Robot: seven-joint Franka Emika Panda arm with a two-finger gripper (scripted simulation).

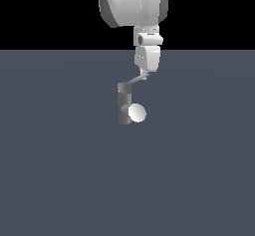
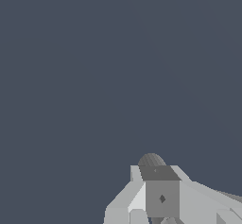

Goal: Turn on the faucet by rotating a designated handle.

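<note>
Grey faucet (image 1: 123, 103), light-grey handle (image 1: 135, 79)

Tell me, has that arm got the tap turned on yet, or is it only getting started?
Done: the arm has reached the faucet, and its gripper sits at the far tip of the handle, the thin lever off the post's top. In hand: it appears to touch or press that tip; whether the jaws grip it cannot be told. Left: how far the lever has swung, and the remaining turn, cannot be judged here.
</note>
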